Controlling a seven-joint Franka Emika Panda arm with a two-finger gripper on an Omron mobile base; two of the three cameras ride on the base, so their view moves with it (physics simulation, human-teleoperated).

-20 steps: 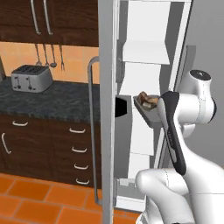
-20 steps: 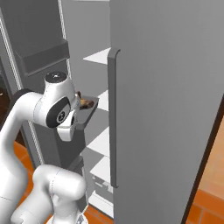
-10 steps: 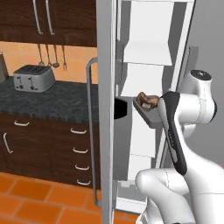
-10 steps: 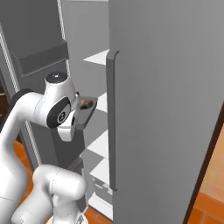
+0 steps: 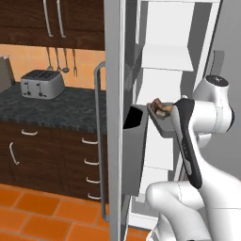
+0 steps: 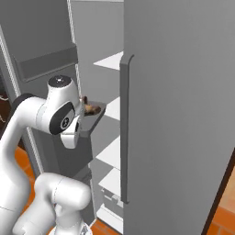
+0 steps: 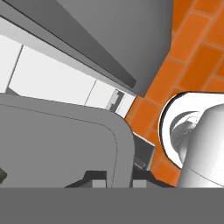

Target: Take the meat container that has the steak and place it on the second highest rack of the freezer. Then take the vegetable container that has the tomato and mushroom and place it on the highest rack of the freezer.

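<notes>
Since a second ago the whole left base picture has slid, the toaster [image 5: 43,84] sitting further right: the base has driven. The grey meat container [image 5: 162,123] with the brown steak [image 5: 160,108] hangs before the open freezer [image 5: 165,56], level with its white shelves. The hand view shows the gripper [image 7: 118,180] clamped on the container's smooth rounded rim, above orange floor tiles [image 7: 195,65].

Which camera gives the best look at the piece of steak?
The left base view: the steak sits plainly on its grey container. The right base view shows it smaller, beside the arm. The hand view shows the container's top side, with only a bit of the steak.
</notes>
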